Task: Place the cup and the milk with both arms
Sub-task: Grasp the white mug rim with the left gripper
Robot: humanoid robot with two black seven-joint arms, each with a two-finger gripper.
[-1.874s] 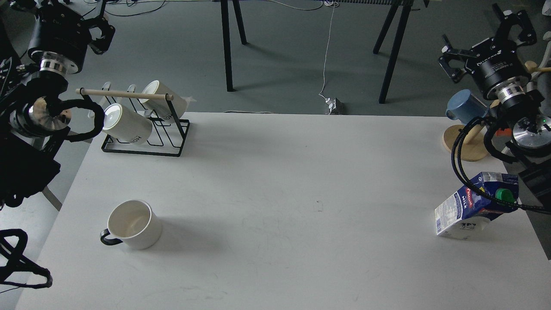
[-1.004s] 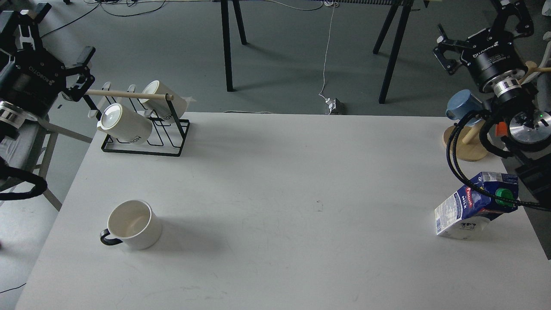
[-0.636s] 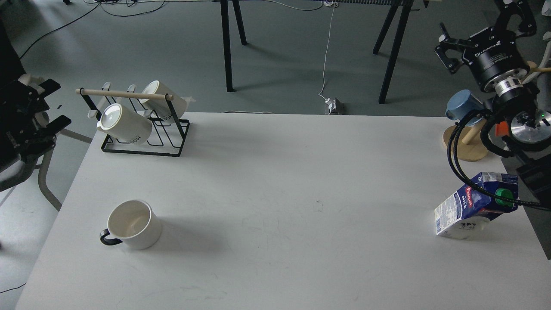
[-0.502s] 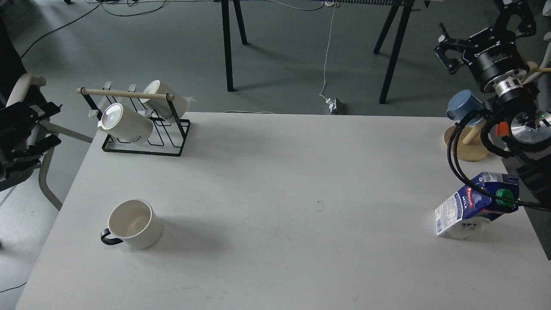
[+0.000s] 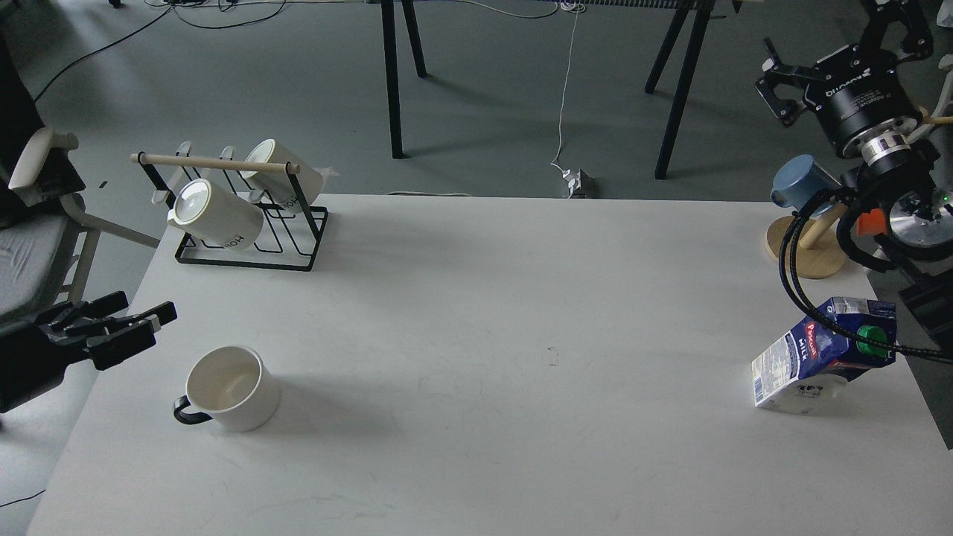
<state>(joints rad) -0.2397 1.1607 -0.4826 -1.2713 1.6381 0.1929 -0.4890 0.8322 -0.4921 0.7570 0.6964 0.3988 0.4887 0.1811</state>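
Observation:
A white cup (image 5: 227, 387) with a black handle stands upright on the near left of the white table (image 5: 476, 313). A blue milk carton (image 5: 823, 353) with a green cap stands upright near the right edge. My left gripper (image 5: 145, 309) is low at the table's left edge, just up and left of the cup, pointing right. Its fingers look wide apart and hold nothing. My right gripper (image 5: 845, 45) is open and empty, raised high at the far right, well behind the carton. A black cable of the right arm crosses in front of the carton's top.
A black wire rack (image 5: 249, 246) with two white mugs stands at the back left corner. A blue mug (image 5: 800, 186) hangs on a wooden stand (image 5: 808, 249) at the back right. A grey chair (image 5: 33, 223) is left of the table.

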